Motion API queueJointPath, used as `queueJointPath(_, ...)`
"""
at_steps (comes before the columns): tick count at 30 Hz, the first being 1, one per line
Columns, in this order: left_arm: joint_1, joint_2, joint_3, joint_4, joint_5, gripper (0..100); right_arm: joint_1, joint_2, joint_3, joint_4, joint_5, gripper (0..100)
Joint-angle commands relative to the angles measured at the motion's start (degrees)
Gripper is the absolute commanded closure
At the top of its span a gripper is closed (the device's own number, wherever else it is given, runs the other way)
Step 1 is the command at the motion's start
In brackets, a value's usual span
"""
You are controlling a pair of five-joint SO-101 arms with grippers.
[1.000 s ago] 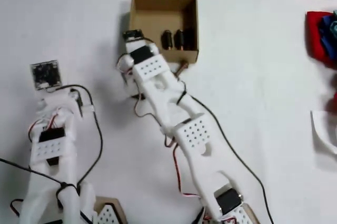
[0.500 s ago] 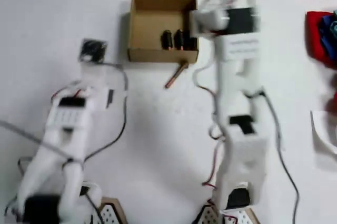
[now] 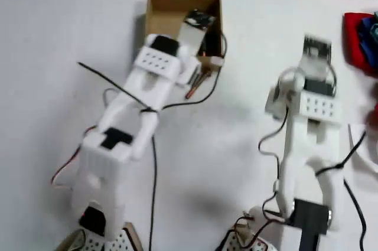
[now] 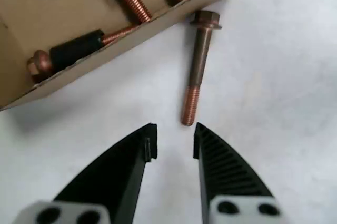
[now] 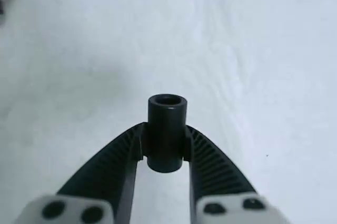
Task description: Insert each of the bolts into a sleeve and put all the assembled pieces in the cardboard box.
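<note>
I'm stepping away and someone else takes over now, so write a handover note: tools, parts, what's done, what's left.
Left tool: open, just short of the loose bolt, which lies on the table beside the cardboard box.
Right tool: shut on a black sleeve.
Done: assembled pieces lie in the box.
Left: grip that bolt, insert it into the sleeve, box the piece.
</note>
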Motion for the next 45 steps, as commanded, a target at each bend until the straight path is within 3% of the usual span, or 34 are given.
queueJointPath(1, 2.6, 9.8, -16.4, 4.1, 1.1, 82, 1.0, -4.7, 9.6, -9.5, 0.2, 97.8)
queueJointPath(9, 2.3, 28.6, -40.0, 5.3, 1.1, 83, 0.8, -4.8, 13.2, -14.0, 0.2, 97.8)
queueJointPath(16, 2.3, 37.5, -52.8, 4.3, 1.1, 83, 0.8, -4.8, 13.5, -14.0, 0.0, 97.8)
queueJointPath(21, 2.3, 39.5, -53.8, 3.4, 1.1, 84, 0.7, -4.8, 13.5, -14.0, 0.0, 97.8)
queueJointPath(26, 2.3, 39.6, -53.8, 3.4, 1.1, 98, 0.7, -4.8, 13.5, -14.0, 0.0, 97.8)
queueJointPath(31, 2.7, 39.6, -54.2, 7.2, -2.7, 98, 1.0, -4.8, 13.5, -14.0, 0.0, 97.8)
queueJointPath(37, 2.8, 37.8, -53.7, 23.1, -4.1, 98, 1.0, -4.8, 13.5, -14.0, 0.0, 97.8)
queueJointPath(45, 5.7, 22.5, -40.0, 23.1, -4.1, 98, 1.0, -4.8, 13.5, -14.1, 0.0, 97.8)
